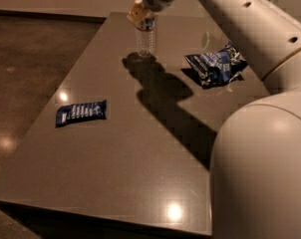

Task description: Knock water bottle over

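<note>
The bottle (145, 40) carries a thin label band just under its neck; no word on it can be read. The flat blue packet (81, 112) has white print along its length and the crumpled blue bag (215, 66) has white print too, but neither is legible.

The arm (250, 19) comes in from the right, rising from the big pale body (262, 173) in the near right corner and reaching across the far half of the desk (140, 158). It ends in the gripper (140, 14), which sits at the top of the bottle with a pale yellowish tip showing at the cap's left side. Whether the gripper is clenched on the bottle or released cannot be told.

The bottle stands upright near the desk's far edge, left of the middle, with its long axis vertical and its cap up under the gripper. The bag lies well to its right. The packet lies well apart, nearer and to the left. The arm's dark shadow runs from the bottle's foot toward the near right.
</note>
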Controlling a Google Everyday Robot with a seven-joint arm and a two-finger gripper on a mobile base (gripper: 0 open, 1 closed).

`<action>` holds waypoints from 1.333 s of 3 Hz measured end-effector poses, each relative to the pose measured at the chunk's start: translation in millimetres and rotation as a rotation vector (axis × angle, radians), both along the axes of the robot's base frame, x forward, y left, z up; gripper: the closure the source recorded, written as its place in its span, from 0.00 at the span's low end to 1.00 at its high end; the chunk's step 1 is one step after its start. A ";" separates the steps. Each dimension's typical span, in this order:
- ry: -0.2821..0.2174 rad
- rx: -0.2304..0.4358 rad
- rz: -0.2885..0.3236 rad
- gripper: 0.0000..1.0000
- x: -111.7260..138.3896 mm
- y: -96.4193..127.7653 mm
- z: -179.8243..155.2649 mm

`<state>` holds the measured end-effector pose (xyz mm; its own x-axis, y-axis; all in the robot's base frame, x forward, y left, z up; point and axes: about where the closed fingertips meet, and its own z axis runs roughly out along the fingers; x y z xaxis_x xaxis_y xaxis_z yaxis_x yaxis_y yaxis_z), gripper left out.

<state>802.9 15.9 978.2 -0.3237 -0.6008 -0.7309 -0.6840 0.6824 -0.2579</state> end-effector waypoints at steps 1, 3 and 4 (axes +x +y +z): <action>0.027 -0.045 0.062 0.95 -21.1 2.2 12.8; 0.135 -0.368 0.287 1.00 -91.3 13.2 18.7; 0.167 -0.486 0.331 1.00 -103.9 11.3 13.7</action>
